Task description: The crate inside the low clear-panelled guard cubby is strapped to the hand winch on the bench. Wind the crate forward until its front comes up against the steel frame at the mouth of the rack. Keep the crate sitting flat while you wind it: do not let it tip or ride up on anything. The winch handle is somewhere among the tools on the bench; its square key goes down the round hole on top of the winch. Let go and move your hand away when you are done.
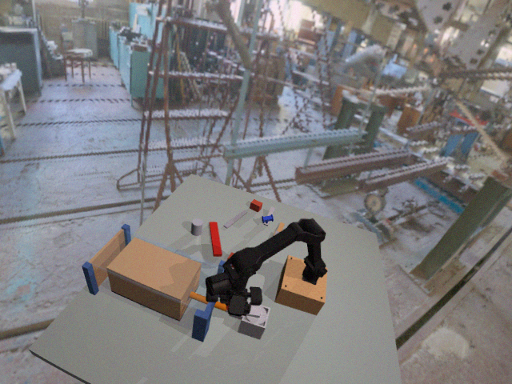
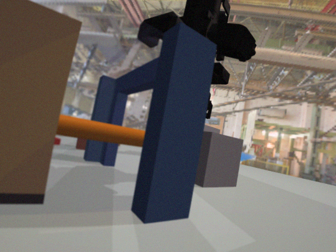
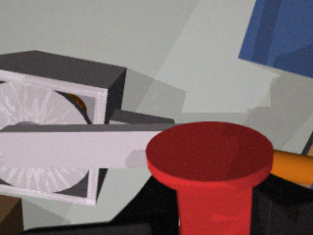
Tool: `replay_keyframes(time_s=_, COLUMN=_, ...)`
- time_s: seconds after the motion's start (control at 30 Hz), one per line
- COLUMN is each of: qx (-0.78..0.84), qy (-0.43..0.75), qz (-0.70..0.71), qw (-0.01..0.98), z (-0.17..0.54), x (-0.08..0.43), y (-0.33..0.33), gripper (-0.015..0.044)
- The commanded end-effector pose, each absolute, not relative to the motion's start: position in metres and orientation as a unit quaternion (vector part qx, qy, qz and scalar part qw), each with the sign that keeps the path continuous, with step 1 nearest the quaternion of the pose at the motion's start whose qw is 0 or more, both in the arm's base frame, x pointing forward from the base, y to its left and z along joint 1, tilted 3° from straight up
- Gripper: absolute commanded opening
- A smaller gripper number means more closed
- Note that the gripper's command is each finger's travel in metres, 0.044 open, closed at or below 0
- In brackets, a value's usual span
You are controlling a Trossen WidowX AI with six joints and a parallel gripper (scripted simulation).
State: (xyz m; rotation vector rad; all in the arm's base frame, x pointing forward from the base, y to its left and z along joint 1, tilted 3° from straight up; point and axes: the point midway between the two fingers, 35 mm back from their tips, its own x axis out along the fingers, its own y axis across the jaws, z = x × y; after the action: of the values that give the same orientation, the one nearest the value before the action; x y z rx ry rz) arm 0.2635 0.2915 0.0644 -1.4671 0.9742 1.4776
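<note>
Currently gripping the red knob of the winch handle with closed-in fingers, above the grey winch; crate upright on the surface, apart from the blue frame.

A black robot arm

The body is all of dark black colour, with long angular link, thick blocky joints, and rounded cylinder shape near the hand; small markings are too blurred.
</note>
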Motion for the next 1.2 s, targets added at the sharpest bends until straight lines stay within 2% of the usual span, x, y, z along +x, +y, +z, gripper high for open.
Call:
replay_keyframes(time_s=0.0, qx=-0.575, qy=0.363, qz=0.608, qw=0.41, z=0.067, x=0.25, y=0.317, gripper=0.0)
replay_keyframes(time_s=1.17, qx=-0.573, qy=0.362, qz=0.61, qw=0.41, z=0.07, x=0.218, y=0.347, gripper=0.0)
